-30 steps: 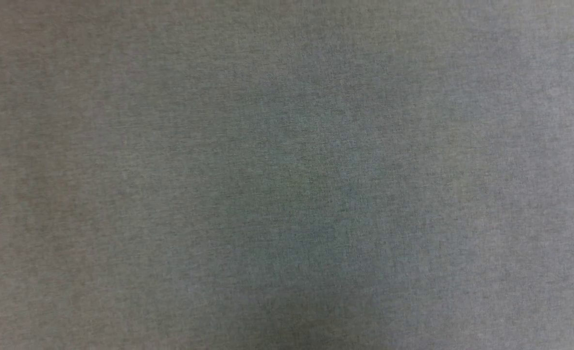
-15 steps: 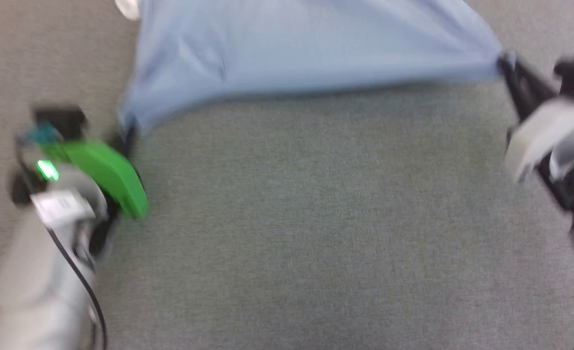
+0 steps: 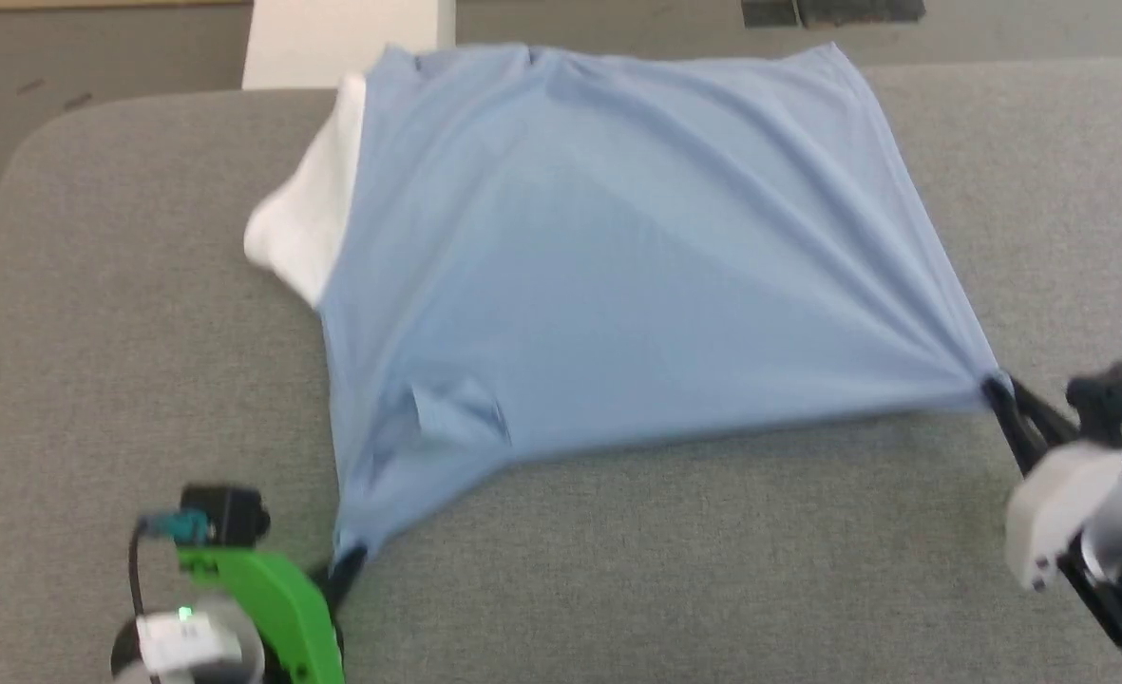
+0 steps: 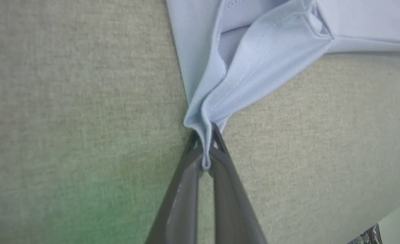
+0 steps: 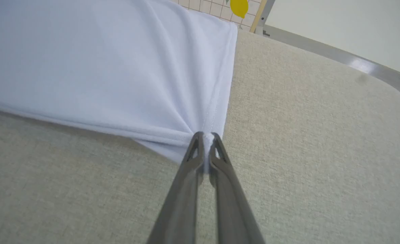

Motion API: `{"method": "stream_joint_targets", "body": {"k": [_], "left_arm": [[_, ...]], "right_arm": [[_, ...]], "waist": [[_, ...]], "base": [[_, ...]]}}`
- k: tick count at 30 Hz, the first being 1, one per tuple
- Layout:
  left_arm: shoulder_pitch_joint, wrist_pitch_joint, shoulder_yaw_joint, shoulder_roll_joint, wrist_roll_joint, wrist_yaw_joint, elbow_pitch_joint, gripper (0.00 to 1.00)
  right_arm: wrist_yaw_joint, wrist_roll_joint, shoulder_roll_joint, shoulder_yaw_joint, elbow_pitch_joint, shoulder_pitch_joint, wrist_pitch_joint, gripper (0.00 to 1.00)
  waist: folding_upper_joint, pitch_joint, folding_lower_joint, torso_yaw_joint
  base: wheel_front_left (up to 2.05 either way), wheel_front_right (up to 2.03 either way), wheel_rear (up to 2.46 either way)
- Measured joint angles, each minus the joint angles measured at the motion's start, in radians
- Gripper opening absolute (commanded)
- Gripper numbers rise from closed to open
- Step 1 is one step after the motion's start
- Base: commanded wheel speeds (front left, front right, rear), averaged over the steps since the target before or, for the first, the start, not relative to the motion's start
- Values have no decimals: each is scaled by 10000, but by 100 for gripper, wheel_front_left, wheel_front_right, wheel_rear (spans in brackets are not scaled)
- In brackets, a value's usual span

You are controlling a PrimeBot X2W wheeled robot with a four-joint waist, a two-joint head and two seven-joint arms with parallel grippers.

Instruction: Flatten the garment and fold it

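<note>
The flattening step is in hand, and no fold has been made. The light blue shirt [image 3: 618, 256] lies spread on the grey padded surface [image 3: 713, 570], reaching from the centre of the head view toward 12 o'clock. Its near edge is drawn taut between the two arms. The left gripper [image 3: 347, 562], at 7 o'clock, is clamped on one near corner; the left wrist view shows a stitched hem doubled over and bunched between the closed fingers [image 4: 186, 189]. The right gripper [image 3: 998, 389], between 3 and 4 o'clock, is pinched tight on the other near corner, with creases fanning out from the pinch. A white part [image 3: 299, 223] of the shirt sticks out at the cloth's 10 o'clock side, rumpled. A small turned-over patch [image 3: 456, 408] sits near the left corner (a label or a flap, I cannot tell which). The shirt looks stretched but not yet flat. The next move probably calls for an even pull toward 6 o'clock with both arms, so the diagonal creases run out. The edge should then go down onto the padding before either grip lets go. The bunched left corner and the white part would likely need smoothing before folding starts.
</note>
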Motion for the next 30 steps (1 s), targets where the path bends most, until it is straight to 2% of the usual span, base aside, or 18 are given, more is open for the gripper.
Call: {"method": "stream_joint_targets", "body": {"k": [3,7,12,15,18,20,24,26,30], "left_arm": [[831,374,-178,284,52,355,-604,0],[1882,640,-276,357,46,830,-1346,0],[2802,529,-382,512,416,1283,-2048,0],[2909,-464,-441,464,970,1279,-2276,0],[2667,-2253,-435,268,2059,1279,-2297,0],[2259,-3409,-460,104,2847,1313,-2197,0],[1233,-5005,-529,-29,3885,1367,-1868,0],[689,-5405,-570,-17,4276,1344,-1684,0],[-391,-5381,-688,125,4548,1053,-1379,0]], "right_arm": [[0,6,-69,-232,-295,875,568,0],[0,88,-171,-428,-631,2078,1319,0],[2,186,35,-1041,-1187,2989,1655,0],[2,176,380,-1363,-1463,3269,1264,0],[0,151,698,-1396,-1649,3329,238,0],[0,-4,834,-1267,-1779,3326,-458,0],[0,-121,874,-1014,-1822,3211,-1308,0],[0,-121,813,-872,-1835,2998,-1432,0],[0,-117,483,-533,-1879,2193,-1444,0]], "waist": [[0,-221,-1,56],[0,-388,0,152],[0,-406,0,170],[0,-375,0,192],[0,-349,0,203],[0,-349,0,180],[0,-322,0,111],[0,-291,0,68],[0,-142,0,-27]], "base": [[0,0,0],[0,0,0],[0,0,0],[0,0,0],[0,0,0],[0,0,0],[0,0,0],[0,0,0],[0,0,0]]}}
